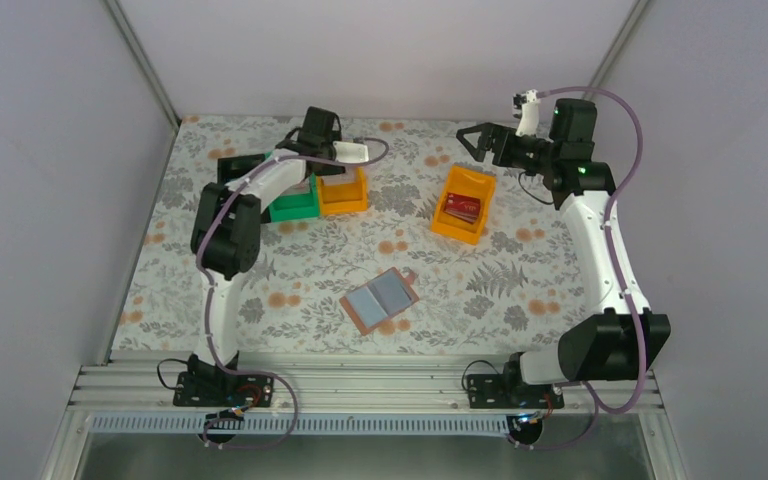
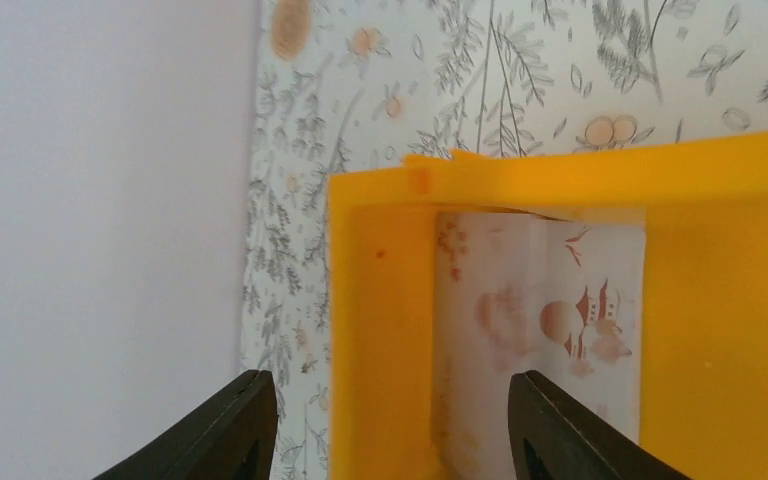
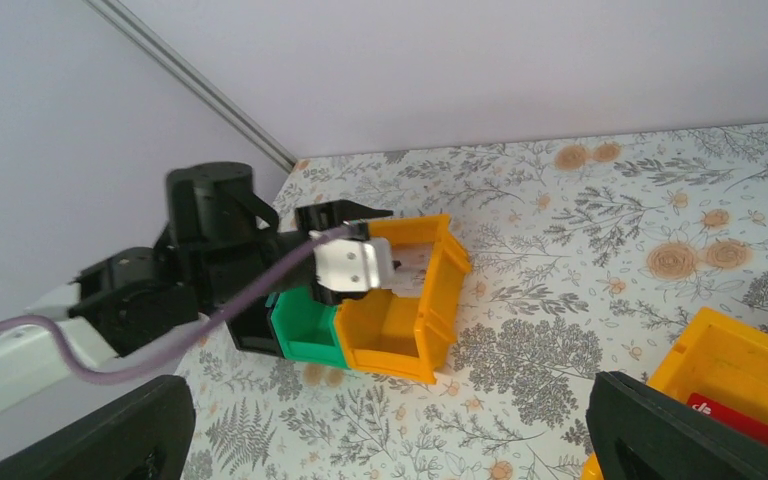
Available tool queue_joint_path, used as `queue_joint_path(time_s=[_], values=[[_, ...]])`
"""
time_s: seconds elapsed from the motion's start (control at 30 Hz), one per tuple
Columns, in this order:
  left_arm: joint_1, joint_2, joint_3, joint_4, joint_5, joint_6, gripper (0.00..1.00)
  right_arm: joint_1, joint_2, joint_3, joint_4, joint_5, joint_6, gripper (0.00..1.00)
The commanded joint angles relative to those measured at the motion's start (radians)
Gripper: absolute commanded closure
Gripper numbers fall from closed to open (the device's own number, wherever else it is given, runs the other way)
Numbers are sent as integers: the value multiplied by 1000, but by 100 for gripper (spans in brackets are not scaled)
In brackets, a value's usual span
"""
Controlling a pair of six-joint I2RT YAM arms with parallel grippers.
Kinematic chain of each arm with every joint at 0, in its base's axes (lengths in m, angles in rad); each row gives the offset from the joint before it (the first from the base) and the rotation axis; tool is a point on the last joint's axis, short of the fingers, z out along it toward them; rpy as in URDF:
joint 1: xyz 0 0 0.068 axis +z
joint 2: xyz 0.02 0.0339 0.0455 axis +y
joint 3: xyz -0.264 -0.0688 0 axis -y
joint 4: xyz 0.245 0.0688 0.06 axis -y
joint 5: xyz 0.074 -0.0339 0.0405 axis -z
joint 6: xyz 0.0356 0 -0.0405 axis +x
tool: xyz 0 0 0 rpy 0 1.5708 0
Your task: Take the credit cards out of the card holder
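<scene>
The card holder (image 1: pixel 380 300) lies open on the flowered cloth near the front, its pale blue sleeves facing up. A dark red credit card (image 1: pixel 463 210) rests in the right orange bin (image 1: pixel 440 225). My left gripper (image 2: pixel 392 400) hangs open over the left orange bin (image 2: pixel 380 330). The bin's side wall runs between its fingers (image 2: pixel 245 420). A whitish-pink card (image 2: pixel 540 320) stands loose inside that bin. My right gripper (image 1: pixel 475 140) is open and empty, raised behind the right bin. Its wrist view shows the red card (image 3: pixel 750 415) at the lower right.
A green bin (image 1: pixel 295 207) and a black bin (image 1: pixel 238 166) stand in a row with the left orange bin (image 1: pixel 343 192) at the back left. The left arm (image 3: pixel 150 290) reaches over them. Walls close in the cloth on three sides.
</scene>
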Motion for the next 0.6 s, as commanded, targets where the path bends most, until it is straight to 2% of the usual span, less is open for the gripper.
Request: queue_joint_path(time_s=[0.0,0.13,0.27,0.33,0.43,0.5,0.57], values=[[35,-134,83,-192,226,13,40,-7,-13,-8,8,5,9,1],[65,-218,84,-350,402,15,32,-5,-19,-38,-2,-1,9,1],[66,-274,70,-416,404,-76,33,-2,-39,-63,-21,-17,-6,3],[65,-338,66,-482,501,-154,34,13,-45,-78,-54,2,-13,7],[32,-480,-58,-525,604,-243,36,58,-58,-162,-99,101,26,16],[-9,-570,-190,-547,602,-255,36,111,-64,-263,-102,157,71,24],[-68,-644,-333,-557,541,-271,36,206,-53,-352,-111,234,92,29]])
